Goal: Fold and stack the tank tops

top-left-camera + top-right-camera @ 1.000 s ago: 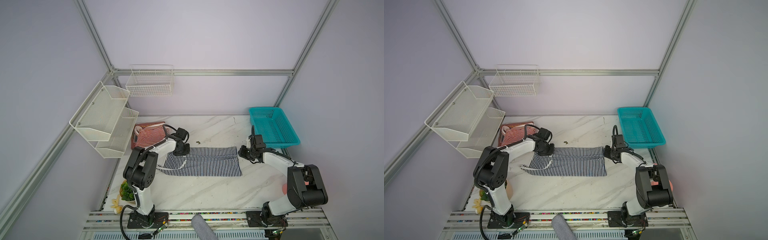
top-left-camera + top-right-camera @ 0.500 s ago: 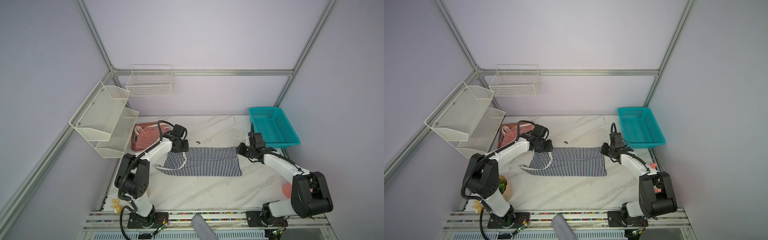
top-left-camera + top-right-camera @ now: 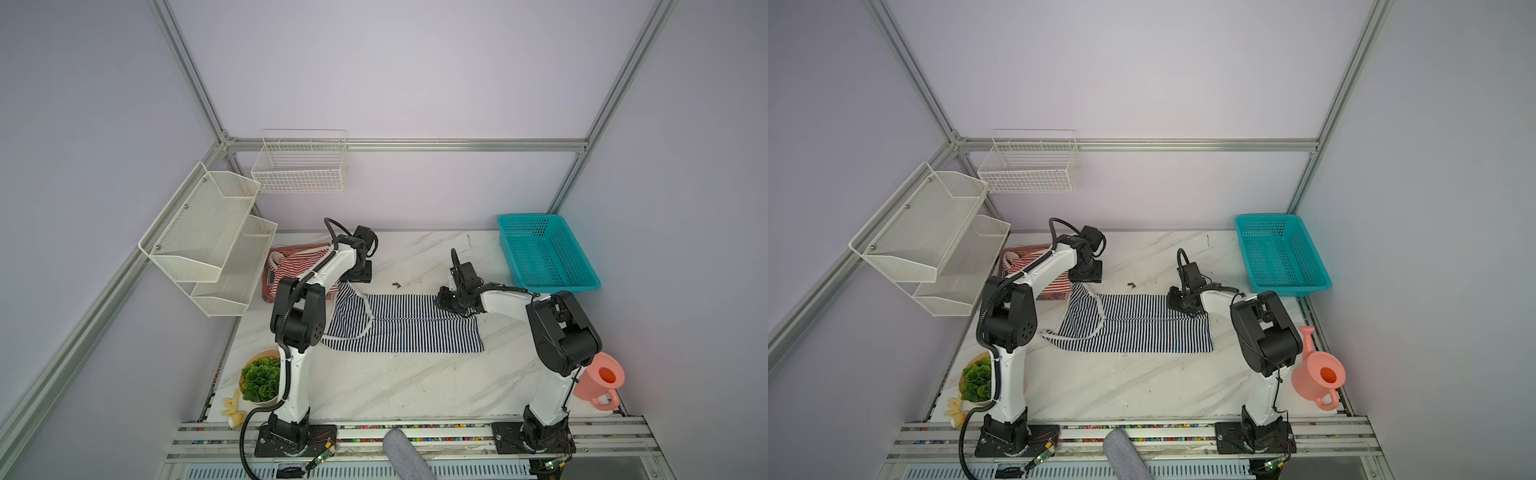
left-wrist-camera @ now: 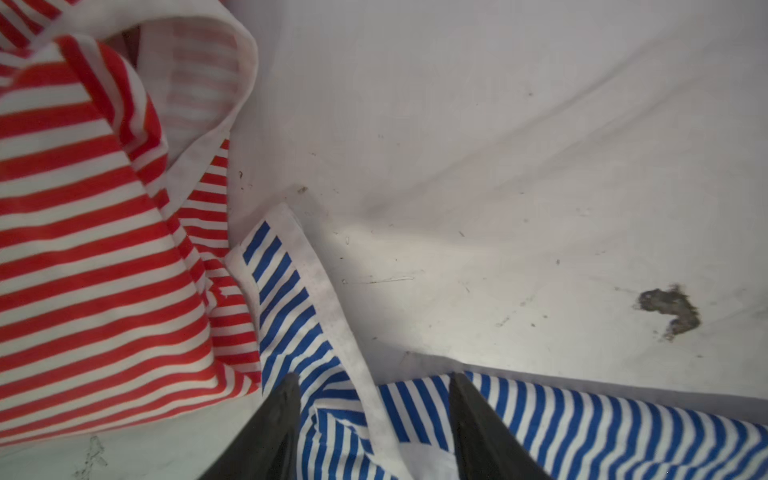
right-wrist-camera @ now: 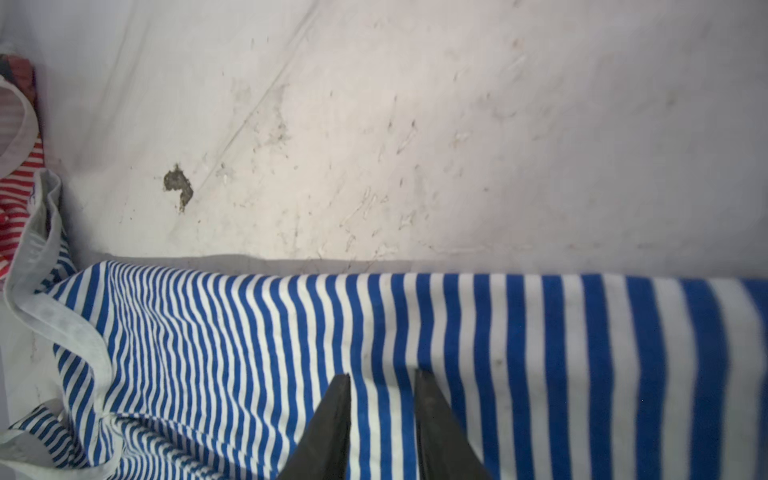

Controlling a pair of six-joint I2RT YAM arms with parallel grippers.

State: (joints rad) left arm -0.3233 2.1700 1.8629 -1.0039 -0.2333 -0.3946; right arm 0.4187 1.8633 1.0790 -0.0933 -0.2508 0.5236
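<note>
Lifting your left end effector [image 4: 372, 376] could snag cloth.
Jaws apart astride the trim of the navy-striped tank top [image 3: 411, 328], touching the red-striped tank top [image 3: 293, 266] far left; your right end effector [image 5: 381, 374] partly closed at the upper side edge, grip unclear.

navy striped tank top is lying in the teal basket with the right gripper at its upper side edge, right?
No: in both top views the navy striped tank top lies on the table, not in the teal basket; the right gripper is at its upper side edge.
</note>
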